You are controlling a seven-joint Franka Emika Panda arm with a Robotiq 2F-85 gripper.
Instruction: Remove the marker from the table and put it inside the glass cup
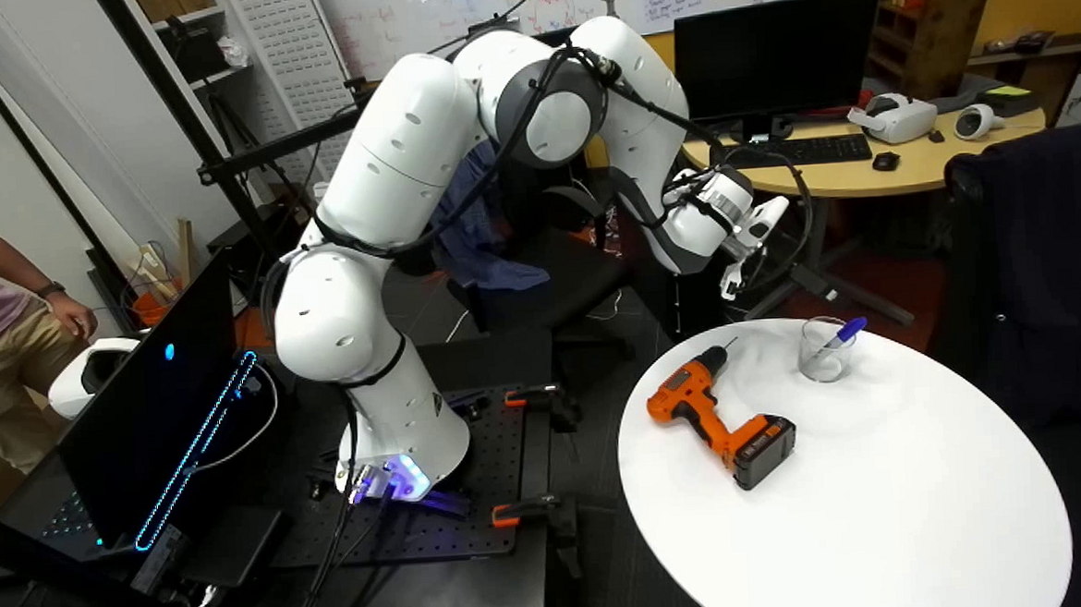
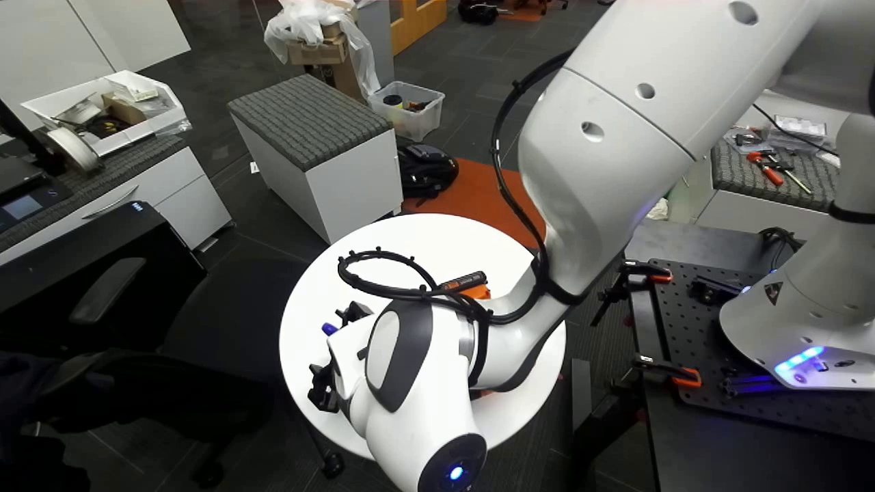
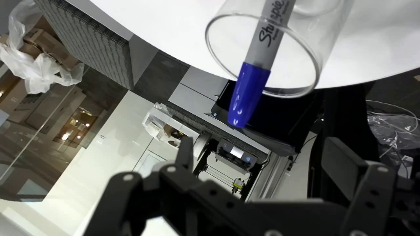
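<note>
The marker leans tilted inside the clear glass cup, its blue-purple cap sticking out above the rim. The cup stands on the round white table. In the wrist view the marker shows its grey-white barrel in the cup and its cap past the rim. In an exterior view only the cap shows, between my fingers and beyond them; the cup is hidden by the arm. My gripper is open and empty, fingers wide apart, above and apart from the cup and marker. It also shows in an exterior view.
An orange-and-black power drill lies on the table beside the cup; part of it shows in an exterior view. A dark chair stands by the table. A desk with a monitor is behind.
</note>
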